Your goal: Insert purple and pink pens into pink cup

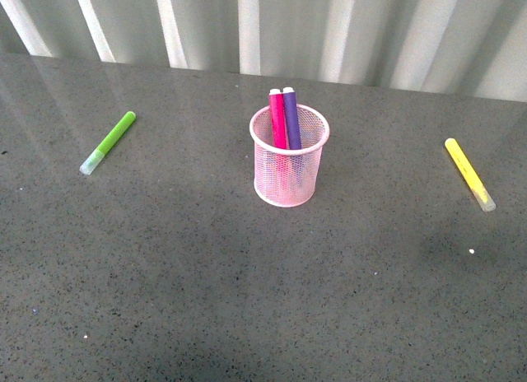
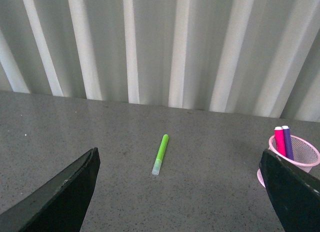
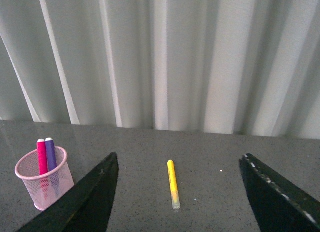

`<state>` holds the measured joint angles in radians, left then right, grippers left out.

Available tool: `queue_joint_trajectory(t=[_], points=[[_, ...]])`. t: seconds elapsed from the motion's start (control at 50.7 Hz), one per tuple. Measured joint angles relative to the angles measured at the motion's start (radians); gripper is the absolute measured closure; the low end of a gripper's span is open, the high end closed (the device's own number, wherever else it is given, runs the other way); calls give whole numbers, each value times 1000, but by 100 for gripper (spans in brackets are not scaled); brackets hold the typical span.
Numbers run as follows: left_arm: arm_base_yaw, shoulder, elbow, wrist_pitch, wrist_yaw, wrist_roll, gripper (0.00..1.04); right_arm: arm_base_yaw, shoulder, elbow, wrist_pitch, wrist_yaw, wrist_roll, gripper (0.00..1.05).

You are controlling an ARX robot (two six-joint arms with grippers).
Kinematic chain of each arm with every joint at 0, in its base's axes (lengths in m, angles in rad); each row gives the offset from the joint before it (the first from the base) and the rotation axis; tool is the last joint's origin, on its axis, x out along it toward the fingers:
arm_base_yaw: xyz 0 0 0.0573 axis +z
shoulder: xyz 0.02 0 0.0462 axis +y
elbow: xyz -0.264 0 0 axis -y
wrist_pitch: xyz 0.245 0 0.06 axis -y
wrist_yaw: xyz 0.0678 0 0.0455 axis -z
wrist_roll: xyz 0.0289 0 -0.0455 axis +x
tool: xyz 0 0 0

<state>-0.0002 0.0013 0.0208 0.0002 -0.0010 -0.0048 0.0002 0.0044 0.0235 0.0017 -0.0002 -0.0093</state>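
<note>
Here I am above the speckled dark grey tabletop (image 1: 247, 300), and both pens are in. The light pink wire-mesh cup (image 1: 289, 168) stands upright near the middle of the table, and the magenta-pink marker (image 1: 277, 118) and the dark purple marker (image 1: 291, 117) stand inside it, side by side and touching, pink on the left. Their long axes run close to vertical, leaning a little toward the far rim, pale ends pointing up and poking above it.

Off to the left, well apart from the cup, a lime-green marker (image 1: 109, 142) lies flat, its axis slanting from far-right to near-left, with the clear cap at the near-left end. Far out on the right, a yellow marker (image 1: 469, 174) lies flat too, slanting from far-left to near-right.

The front view shows neither of my arms. My left wrist view does: my left pincer (image 2: 180, 192) is spread wide, its dark fingers (image 2: 65, 197) at either edge of the picture, nothing between them but table, green marker beyond and cup at the right. My right wrist view shows my right pincer (image 3: 180, 197) likewise splayed wide and empty, the yellow marker beyond the gap. A pale pleated curtain (image 1: 329, 28) hangs behind the table.
</note>
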Motion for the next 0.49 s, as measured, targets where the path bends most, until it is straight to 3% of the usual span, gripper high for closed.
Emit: queue_joint_trajectory(t=[0.118, 0.493], points=[[0, 0, 0, 0, 0, 0, 7, 0, 0, 0, 0, 0, 2, 5], [0, 0, 0, 0, 0, 0, 7, 0, 0, 0, 0, 0, 4, 7]])
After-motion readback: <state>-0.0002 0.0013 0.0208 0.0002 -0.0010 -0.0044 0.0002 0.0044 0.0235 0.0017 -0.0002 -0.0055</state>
